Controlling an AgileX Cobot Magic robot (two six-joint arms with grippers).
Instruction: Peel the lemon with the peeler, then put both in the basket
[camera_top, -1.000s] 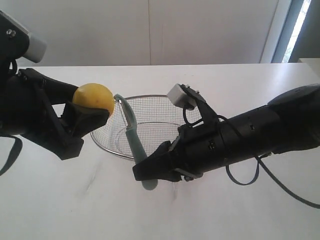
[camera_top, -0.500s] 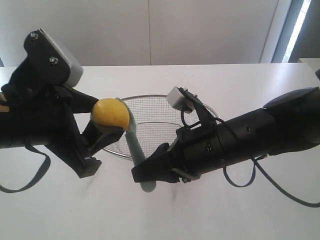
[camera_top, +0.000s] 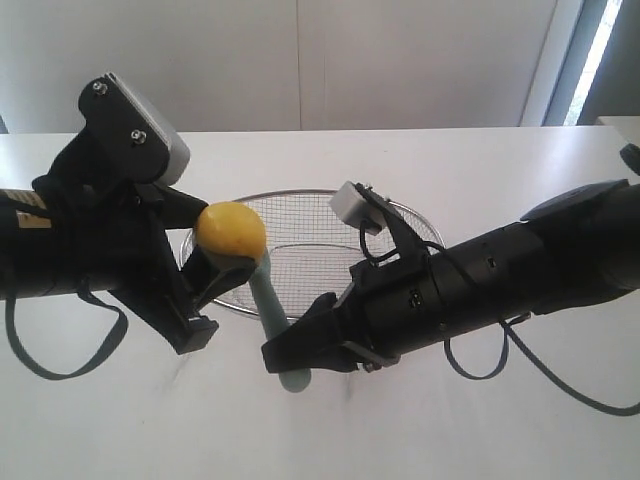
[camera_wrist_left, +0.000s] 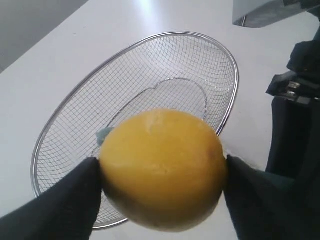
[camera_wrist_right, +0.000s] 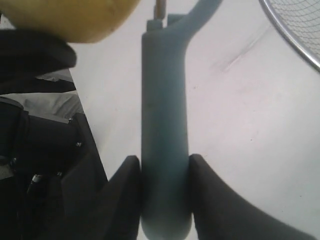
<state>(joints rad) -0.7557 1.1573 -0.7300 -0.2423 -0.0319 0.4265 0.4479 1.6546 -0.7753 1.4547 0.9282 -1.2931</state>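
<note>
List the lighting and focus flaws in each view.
Exterior view: window strip at upper right blown out, left gripper and right gripper nearly black, lemon well lit. Left wrist view: white table washed pale, basket mesh clear. Right wrist view: peeler handle close and soft, lemon edge blurred.

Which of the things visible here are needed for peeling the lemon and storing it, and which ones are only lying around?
Belong to the job: lemon, held by the left gripper; peeler, held by the right gripper; basket.
Only surroundings: white table; wall behind it.
</note>
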